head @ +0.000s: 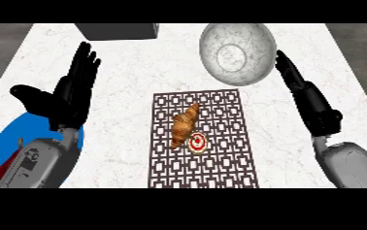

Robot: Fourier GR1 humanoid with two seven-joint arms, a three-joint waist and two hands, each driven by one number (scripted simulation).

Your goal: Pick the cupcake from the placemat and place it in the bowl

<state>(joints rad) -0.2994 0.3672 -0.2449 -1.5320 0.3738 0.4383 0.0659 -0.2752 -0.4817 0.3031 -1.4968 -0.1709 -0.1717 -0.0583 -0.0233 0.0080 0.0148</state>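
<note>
Cupcake (198, 143), one count, sits on the placemat (215, 171) at lower centre of the frame, seen from above as a small round with red-and-white top. One croissant (184, 123) lies just beside it on the same mat, angled from upper right to lower left, its lower end touching or nearly touching the cupcake; contact cannot be settled from this view. One placemat, dark with a pale lattice pattern, rests flat on the white marbled counter (122, 103). One bowl (237, 54), grey and speckled, stands in the upper right of the frame, apart from the mat's top edge. Left hand (72, 93), at the left of the frame, shows fingers straight and spread, thumb out to the side, holding nothing and touching nothing visible. Right hand (308, 100), at the right of the frame, is seen edge-on with fingers extended straight toward the bowl's right rim, nothing in its hold; whether the fingertips touch the rim cannot be told. One dark grey box (118, 31) sits at the upper left edge. A blue shape (18, 132) shows beneath the left forearm.
</note>
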